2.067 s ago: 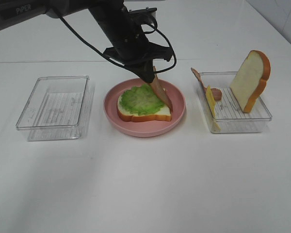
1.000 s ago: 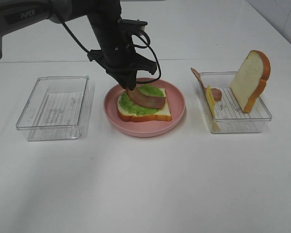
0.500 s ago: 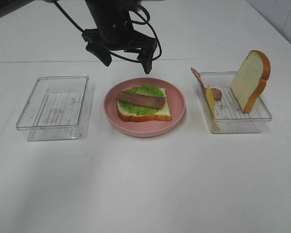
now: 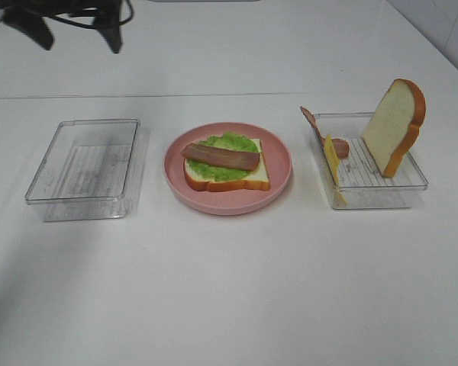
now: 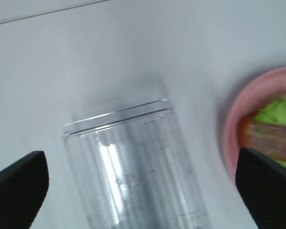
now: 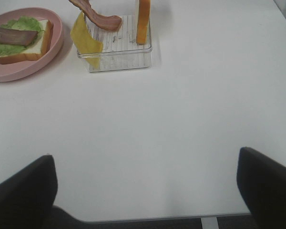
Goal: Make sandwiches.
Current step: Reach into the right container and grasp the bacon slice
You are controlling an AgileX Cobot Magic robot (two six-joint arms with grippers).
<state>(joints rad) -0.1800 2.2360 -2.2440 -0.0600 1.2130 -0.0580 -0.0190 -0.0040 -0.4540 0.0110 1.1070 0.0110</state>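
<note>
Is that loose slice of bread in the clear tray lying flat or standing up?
Standing up. The bread slice rests on its edge in the right-hand tray, broad face towards the high camera, leaning slightly.

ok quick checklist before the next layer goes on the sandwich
1. Bacon strip flat across lettuce on the pink plate: ok
2. Left gripper open, empty, clear of plate: ok
3. Right gripper open, empty: ok
4. Cheese slice leaning at the rim of the right tray, unobstructed: ok
5. Bread slice upright in that tray: ok
6. Spare bacon strip free of the cheese: cannot tell
</note>
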